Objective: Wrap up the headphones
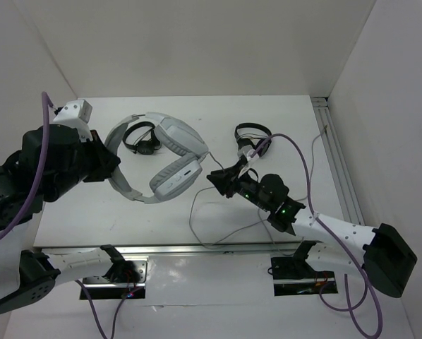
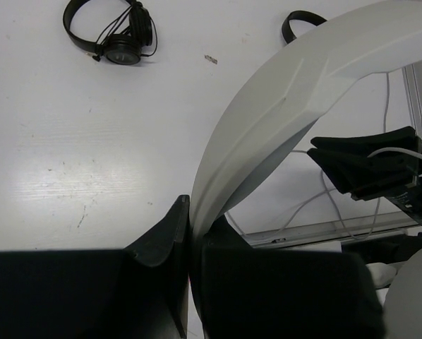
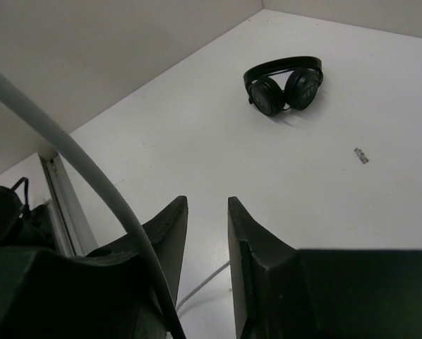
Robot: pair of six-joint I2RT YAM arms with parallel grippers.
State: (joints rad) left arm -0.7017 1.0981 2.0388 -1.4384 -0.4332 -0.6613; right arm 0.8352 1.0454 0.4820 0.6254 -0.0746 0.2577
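The headphones (image 1: 170,161) are large and white; their wide band (image 2: 296,92) arches up out of my left gripper (image 2: 191,215), which is shut on it at the table's left (image 1: 114,168). One oblong earcup (image 1: 177,178) hangs toward the middle. The thin grey cable (image 1: 195,212) trails over the table toward the front edge. My right gripper (image 1: 215,179) hovers just right of that earcup. In the right wrist view its jaws (image 3: 207,206) stand a little apart with the grey cable between them. A grey cable (image 3: 91,173) passes close over the outside of one finger.
Two small black headphones lie at the back, one (image 1: 142,139) inside the white band's arc, the other (image 1: 252,138) behind my right gripper. An aluminium rail (image 1: 338,176) lines the right side. Another rail (image 1: 197,248) runs along the front edge. White walls enclose the table.
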